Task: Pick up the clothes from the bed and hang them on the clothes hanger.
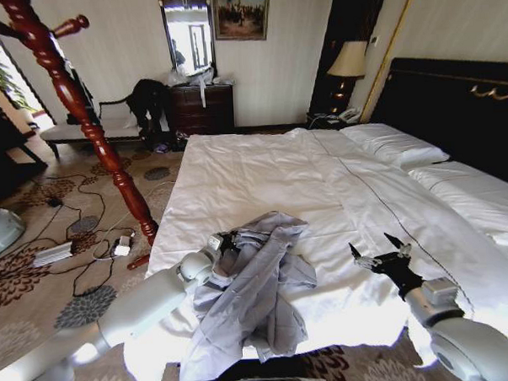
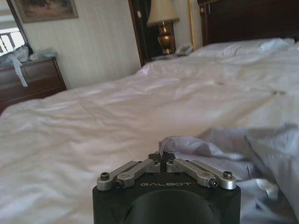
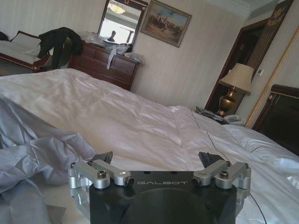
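The clothes (image 1: 259,300), a crumpled grey-blue shirt, lie on the bed (image 1: 262,173) near its front left corner, partly hanging over the edge. My left gripper (image 1: 227,241) is at the shirt's far edge. In the left wrist view this gripper (image 2: 161,158) is shut, with a small fold of the shirt (image 2: 261,144) pinched at its tips. My right gripper (image 1: 380,254) hovers open over the white duvet, to the right of the shirt. In the right wrist view the gripper (image 3: 156,161) holds nothing, and the shirt (image 3: 32,149) lies off to one side. The clothes hanger is the red-brown wooden stand at the bed's left edge.
The clothes hanger, a red-brown wooden coat stand (image 1: 91,122), rises beside the bed's left edge. Cables and a power strip (image 1: 54,252) lie on the carpet there. A dresser (image 1: 201,108), a bench with a black garment (image 1: 146,98), a lamp (image 1: 347,61) and the dark headboard (image 1: 461,105) lie beyond.
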